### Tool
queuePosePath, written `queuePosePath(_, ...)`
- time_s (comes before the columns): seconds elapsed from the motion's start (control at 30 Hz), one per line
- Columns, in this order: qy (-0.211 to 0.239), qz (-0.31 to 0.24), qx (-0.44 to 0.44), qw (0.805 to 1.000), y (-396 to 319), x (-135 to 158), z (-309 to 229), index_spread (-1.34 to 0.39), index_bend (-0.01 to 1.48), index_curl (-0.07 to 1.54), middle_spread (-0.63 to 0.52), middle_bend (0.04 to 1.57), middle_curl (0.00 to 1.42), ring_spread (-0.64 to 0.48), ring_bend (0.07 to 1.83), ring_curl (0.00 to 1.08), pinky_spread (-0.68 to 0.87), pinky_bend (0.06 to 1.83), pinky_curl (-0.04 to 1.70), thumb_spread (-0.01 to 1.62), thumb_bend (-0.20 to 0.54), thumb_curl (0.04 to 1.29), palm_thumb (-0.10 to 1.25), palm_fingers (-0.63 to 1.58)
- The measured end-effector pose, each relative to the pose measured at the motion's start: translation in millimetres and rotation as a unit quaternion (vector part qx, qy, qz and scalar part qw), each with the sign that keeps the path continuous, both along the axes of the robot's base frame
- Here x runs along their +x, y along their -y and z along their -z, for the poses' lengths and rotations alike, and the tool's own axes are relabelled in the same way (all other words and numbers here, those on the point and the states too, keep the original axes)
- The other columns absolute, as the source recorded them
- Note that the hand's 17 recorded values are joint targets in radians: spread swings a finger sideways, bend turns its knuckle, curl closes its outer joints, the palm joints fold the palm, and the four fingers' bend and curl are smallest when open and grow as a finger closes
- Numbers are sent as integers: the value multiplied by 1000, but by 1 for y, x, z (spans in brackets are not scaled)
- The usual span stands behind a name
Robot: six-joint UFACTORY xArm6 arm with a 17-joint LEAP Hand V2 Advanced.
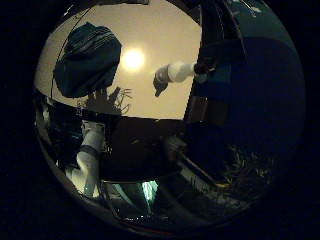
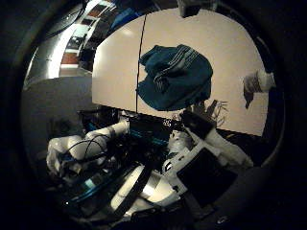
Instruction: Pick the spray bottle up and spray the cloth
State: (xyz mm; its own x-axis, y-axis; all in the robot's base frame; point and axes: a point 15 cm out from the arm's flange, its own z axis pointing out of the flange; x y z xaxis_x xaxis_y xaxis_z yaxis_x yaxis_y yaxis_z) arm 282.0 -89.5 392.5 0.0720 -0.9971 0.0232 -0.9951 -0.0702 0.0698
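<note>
A pale, smooth tabletop fills the far part of both palm views, matte apart from one round bright patch of reflected light; on it lies the cloth — a dark teal fabric, crumpled into a soft rounded heap, with a band of thin lighter stripes running across its upper folds; its edges fold under, and it casts little shadow.

Well apart from the cloth, toward the table's other side, the spray bottle shows: a white, rounded plastic body ending in a greyish base with a dark shadow beside it; the bottle's body stands upright on the table, its dark spray head at the far end; whether anything grips it cannot be told.

The hand appears only as white and black blocky segments reaching in from the near edge of each view, with smooth white shells and dark flat panels; a white cylindrical finger segment with a dark band stands out in the little-finger-side view; whether the fingers are curled or straight cannot be told from these pictures.

A spiky, branching shadow lies on the table just beside the cloth's near edge — thin prongs, dark on the pale surface.
</note>
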Motion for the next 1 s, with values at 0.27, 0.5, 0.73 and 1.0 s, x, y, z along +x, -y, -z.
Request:
queuePosePath(0.27,34,98,50,993,36,-9,-7,-394,180,332,16,230,334,209,226,214,409,598,-2,1028,-23,339,800,272)
queuePosePath(0.5,121,190,126,966,59,-13,-30,-363,166,316,12,243,343,203,254,229,400,610,-4,1065,-22,325,759,324)
queuePosePath(0.73,242,281,212,904,89,-15,-65,-285,182,327,-14,272,358,196,290,239,398,623,-8,1075,-20,344,746,411)
queuePosePath(1.0,322,345,301,829,117,-22,-46,-222,166,335,37,236,363,202,272,240,391,682,-3,1072,-21,365,749,276)
